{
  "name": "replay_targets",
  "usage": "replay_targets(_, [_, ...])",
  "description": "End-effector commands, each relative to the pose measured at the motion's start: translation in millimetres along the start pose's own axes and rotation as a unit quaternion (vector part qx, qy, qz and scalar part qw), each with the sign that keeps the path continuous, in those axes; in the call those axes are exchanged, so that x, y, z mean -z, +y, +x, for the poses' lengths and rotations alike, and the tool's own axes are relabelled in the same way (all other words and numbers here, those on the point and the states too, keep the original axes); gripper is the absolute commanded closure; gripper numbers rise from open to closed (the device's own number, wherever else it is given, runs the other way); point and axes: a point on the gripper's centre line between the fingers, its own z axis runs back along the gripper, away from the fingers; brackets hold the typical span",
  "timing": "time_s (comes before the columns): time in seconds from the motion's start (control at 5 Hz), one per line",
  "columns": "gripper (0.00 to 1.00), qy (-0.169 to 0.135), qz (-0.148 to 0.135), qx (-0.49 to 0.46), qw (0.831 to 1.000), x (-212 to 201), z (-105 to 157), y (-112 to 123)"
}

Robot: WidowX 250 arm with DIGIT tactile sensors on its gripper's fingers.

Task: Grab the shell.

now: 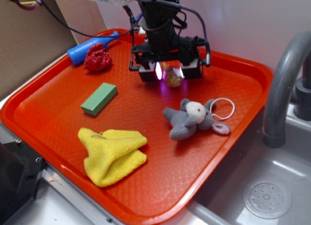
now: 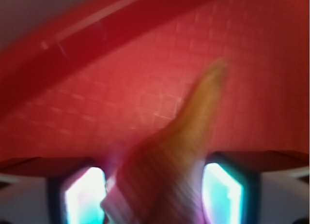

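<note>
**Shell between the gripper pads, far half of tray**

Orange tray (image 1: pixel 228 152) resting beside a grey sink (image 1: pixel 272 196), with a faucet (image 1: pixel 284 84) at right. Six loose items on the tray, plus gripper.

Gripper (image 1: pixel 169 72) lowered over far centre of tray, black body, pads lit pink-white on inner faces. Shell (image 1: pixel 173 77) lodged between the two pads, tan and glossy, lower end close to the tray floor; contact with the floor not resolvable from exterior view. Wrist view blurred: shell (image 2: pixel 179 151) filling the gap between the lit pads (image 2: pixel 85 197), ridged, pointed tip directed away from camera toward the tray rim (image 2: pixel 97 35). Pads pressed against the shell on both sides, so closed around it, grasping the shell.

Other contents:
- Red cloth ball (image 1: pixel 97 57), far left corner, touching a blue cylinder (image 1: pixel 90 47) lying along the rim.
- Green block (image 1: pixel 99 99), left of centre, flat, apart from all else.
- Yellow cloth (image 1: pixel 112 154), near edge, folded in a heap.
- Grey plush mouse (image 1: pixel 192 119), right of centre, lying on its side, near the gripper but not touching it.
- White ring (image 1: pixel 223 108), just beside the mouse's head.
</note>
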Motion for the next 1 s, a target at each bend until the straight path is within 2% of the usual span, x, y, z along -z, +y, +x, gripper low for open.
replay_targets(0.0, [1.0,0.007,-0.019,0.054,0.998,-5.5,-4.6,0.7])
replay_targets(0.2, [1.0,0.001,0.033,0.188,0.982,-55.9,-0.4,1.7])
replay_targets(0.4, [1.0,0.001,0.052,0.313,0.948,-103.6,-3.5,22.3])
replay_targets(0.6, [1.0,-0.004,0.036,0.359,0.933,-145.3,-10.1,48.3])
replay_targets(0.8, [1.0,-0.009,0.017,0.379,0.925,-183.0,-15.7,80.7])
